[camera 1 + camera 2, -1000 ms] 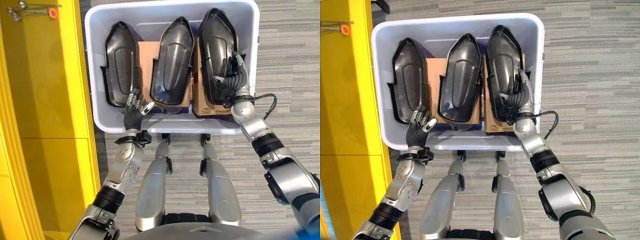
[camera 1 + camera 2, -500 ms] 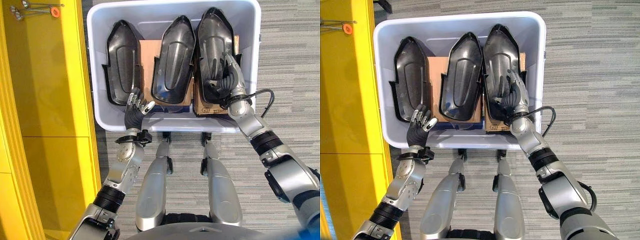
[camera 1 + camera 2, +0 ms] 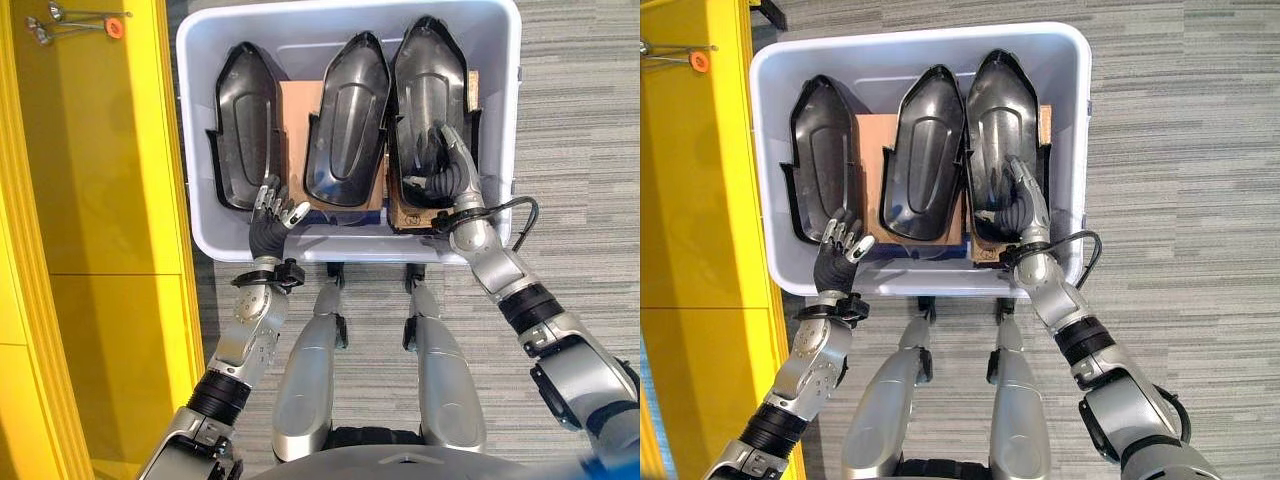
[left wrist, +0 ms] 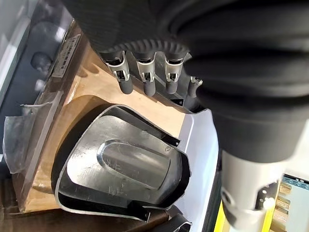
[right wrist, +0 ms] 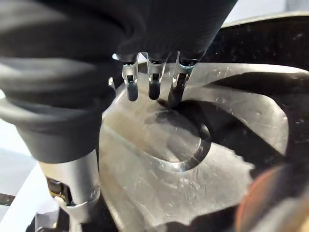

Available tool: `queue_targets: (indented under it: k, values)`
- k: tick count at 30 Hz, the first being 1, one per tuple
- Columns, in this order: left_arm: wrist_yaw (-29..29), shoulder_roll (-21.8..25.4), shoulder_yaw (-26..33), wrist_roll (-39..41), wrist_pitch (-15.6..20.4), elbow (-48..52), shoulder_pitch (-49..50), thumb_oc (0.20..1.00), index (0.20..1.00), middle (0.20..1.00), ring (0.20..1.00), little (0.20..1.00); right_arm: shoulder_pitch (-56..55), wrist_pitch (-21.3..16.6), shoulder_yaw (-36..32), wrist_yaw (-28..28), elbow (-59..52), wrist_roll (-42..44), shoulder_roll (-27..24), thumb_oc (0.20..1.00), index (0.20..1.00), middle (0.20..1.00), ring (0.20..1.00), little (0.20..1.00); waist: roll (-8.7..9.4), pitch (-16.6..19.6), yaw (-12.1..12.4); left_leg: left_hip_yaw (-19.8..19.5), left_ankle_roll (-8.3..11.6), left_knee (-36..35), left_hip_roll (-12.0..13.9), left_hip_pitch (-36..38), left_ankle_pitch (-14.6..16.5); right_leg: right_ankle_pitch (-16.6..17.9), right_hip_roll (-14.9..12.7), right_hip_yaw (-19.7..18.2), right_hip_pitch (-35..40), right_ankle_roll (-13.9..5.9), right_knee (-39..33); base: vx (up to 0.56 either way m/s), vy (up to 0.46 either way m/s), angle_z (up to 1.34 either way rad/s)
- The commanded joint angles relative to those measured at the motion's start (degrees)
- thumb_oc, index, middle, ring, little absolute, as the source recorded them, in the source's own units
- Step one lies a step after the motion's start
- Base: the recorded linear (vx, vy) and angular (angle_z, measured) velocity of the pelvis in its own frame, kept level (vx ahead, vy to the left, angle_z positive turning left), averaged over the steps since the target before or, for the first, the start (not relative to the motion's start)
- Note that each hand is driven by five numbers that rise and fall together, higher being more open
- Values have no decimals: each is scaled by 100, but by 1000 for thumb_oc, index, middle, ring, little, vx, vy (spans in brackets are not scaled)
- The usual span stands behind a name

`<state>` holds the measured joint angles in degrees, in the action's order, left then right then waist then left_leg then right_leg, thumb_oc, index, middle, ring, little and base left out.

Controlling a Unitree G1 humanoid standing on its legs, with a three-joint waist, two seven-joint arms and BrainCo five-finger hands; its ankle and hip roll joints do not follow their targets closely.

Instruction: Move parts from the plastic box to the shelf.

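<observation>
Now the job is to get a good hold on one black part and lift it out of the white box (image 3: 200, 235). Three black parts stand side by side in the box, on brown cardboard (image 3: 298, 120). The right hand (image 3: 447, 172) rests on the low end of the right part (image 3: 428, 95). Its fingers (image 5: 153, 79) look nearly straight, with the dark tips touching the shiny hollow of the part. It does not grip yet.

To do this well, the right hand should curl its fingers around the part's edge, with the thumb on the other side. Then it should lift slowly and straight up, so the part does not bump the middle part (image 3: 345, 120) just beside it. The part looks smooth and slippery, so a loose hold might let it fall.

The left hand (image 3: 268, 215) hovers at the near wall of the box, by the low end of the left part (image 3: 243, 125). Its fingers are relaxed and hold nothing.

The yellow shelf (image 3: 90, 200) stands to the robot's left.

A second ago, the right hand was further toward the right wall of the box. It has slid down and in, onto the bottom of the part. The left hand has stayed where it was.
</observation>
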<state>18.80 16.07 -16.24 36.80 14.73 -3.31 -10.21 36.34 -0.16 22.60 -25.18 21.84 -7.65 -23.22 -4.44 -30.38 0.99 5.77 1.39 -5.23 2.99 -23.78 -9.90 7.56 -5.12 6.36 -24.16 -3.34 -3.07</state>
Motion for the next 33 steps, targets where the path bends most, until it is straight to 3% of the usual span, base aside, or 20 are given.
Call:
queue_targets:
  k: [1, 12, 18, 33]
  values:
    - [141, 111, 103, -225, 235, 289, -29, 1000, 1000, 1000, 1000, 1000, -293, -396, -281, -316, -772, 458, 212, 1000, 1000, 1000, 1000, 1000, 235, 58, 7, 25, 384, 32, 242, 371, 270, -181, -627, 183, -117, -581, 567, 0, 0, 0]
    - [201, 250, 124, -324, 167, 564, 127, 1000, 1000, 1000, 1000, 1000, -717, -871, -727, -613, -2500, 584, 103, 1000, 1000, 1000, 1000, 1000, 360, 59, -130, 106, 397, 30, 258, 420, 289, -176, -597, 119, -109, -597, 556, 0, 0, 0]
    - [240, 279, 137, -345, 153, 610, 180, 1000, 1000, 1000, 1000, 1000, -902, -993, -833, -677, -2879, 634, 76, 1000, 1000, 1000, 1000, 1000, 391, 58, -174, 125, 399, 27, 260, 421, 294, -164, -592, 104, -121, -605, 548, -2, -1, -2]
    - [305, 262, 123, -376, 171, 645, 210, 1000, 1000, 1000, 1000, 1000, -994, -737, -841, -880, -2526, 474, 11, 1000, 1000, 1000, 1000, 1000, 395, 58, -202, 129, 402, 27, 271, 391, 288, -153, -589, 115, -165, -598, 564, 0, -1, 0]
